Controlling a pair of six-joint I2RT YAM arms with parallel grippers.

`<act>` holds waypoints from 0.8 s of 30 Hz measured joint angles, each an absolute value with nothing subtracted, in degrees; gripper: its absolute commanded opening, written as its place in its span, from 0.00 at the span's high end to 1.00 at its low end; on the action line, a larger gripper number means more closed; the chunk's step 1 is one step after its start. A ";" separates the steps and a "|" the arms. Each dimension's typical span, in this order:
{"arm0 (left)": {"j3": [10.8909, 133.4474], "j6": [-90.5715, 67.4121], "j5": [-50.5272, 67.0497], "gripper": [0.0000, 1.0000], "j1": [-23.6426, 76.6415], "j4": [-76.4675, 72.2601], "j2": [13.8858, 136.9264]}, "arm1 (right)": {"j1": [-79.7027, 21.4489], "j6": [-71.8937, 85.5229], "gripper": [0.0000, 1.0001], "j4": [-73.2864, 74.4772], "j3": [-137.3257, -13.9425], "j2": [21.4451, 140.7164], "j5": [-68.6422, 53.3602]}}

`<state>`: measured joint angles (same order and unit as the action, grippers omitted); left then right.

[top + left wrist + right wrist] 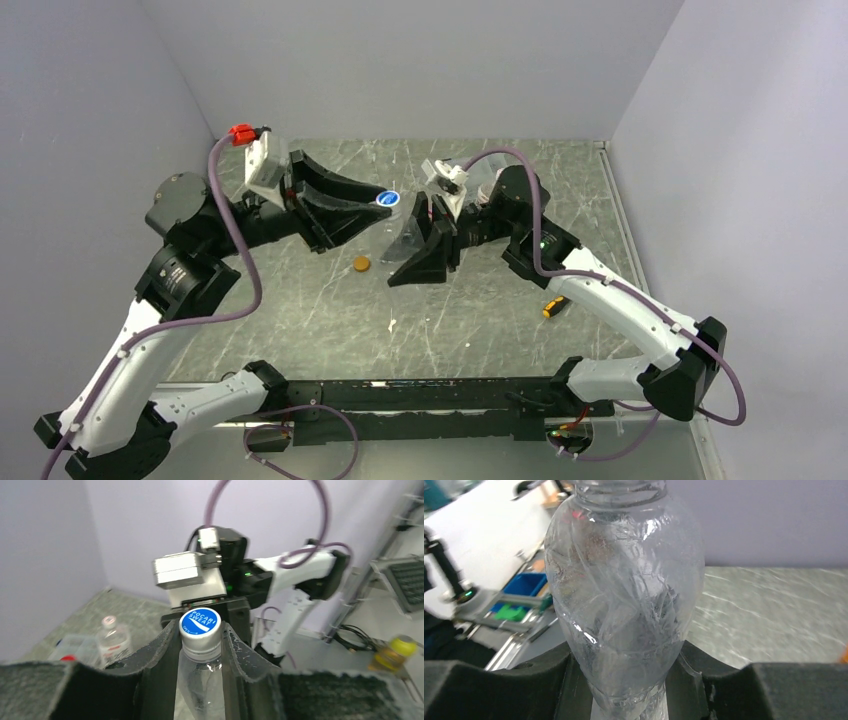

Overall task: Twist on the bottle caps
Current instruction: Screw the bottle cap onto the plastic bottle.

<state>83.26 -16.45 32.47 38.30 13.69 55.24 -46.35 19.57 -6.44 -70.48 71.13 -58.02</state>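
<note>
A clear crumpled bottle [408,236] is held in the air between both grippers. It also shows in the left wrist view [200,685] and in the right wrist view [624,580]. A blue cap [388,198] marked "Pocari Sweat" [200,621] sits on its neck. My left gripper [384,203] is shut on this cap, with one finger on each side [200,632]. My right gripper [424,243] is shut on the bottle's lower body [626,667]. An orange cap [361,264] lies on the table below the bottle.
A small white-labelled bottle [114,639] stands by a flat clear compartment box [75,647] with something red in it. A yellow-and-black tool [552,306] lies on the table beside the right arm. Grey walls enclose the marbled table [330,310].
</note>
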 measured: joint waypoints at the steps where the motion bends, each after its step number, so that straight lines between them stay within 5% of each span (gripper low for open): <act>1: 83.29 -16.86 34.94 1.00 38.30 12.58 54.92 | -46.41 20.95 0.98 -8.43 -70.48 71.13 -60.82; 3: 83.37 -17.67 38.85 1.00 38.33 10.66 54.83 | -46.57 23.31 0.97 -11.44 -70.48 71.13 -65.23; 4: 83.40 -17.89 40.38 0.92 38.33 10.07 54.85 | -46.57 23.70 0.97 -11.92 -70.50 71.13 -66.43; 7: 83.55 -17.80 41.50 0.42 38.33 10.48 54.83 | -46.52 22.46 0.97 -9.85 -71.13 71.13 -68.07; 9: 83.70 -17.39 40.03 0.23 38.33 11.44 54.24 | -46.48 20.47 0.96 -6.79 -72.16 71.13 -66.87; 24: 84.27 -15.70 12.21 0.25 38.87 18.96 55.86 | -55.66 9.96 0.95 10.07 -74.32 71.16 -19.66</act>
<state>84.27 -15.70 12.21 38.87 18.96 55.86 -55.66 9.96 10.07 -74.32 71.16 -19.66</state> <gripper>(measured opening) 0.774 0.465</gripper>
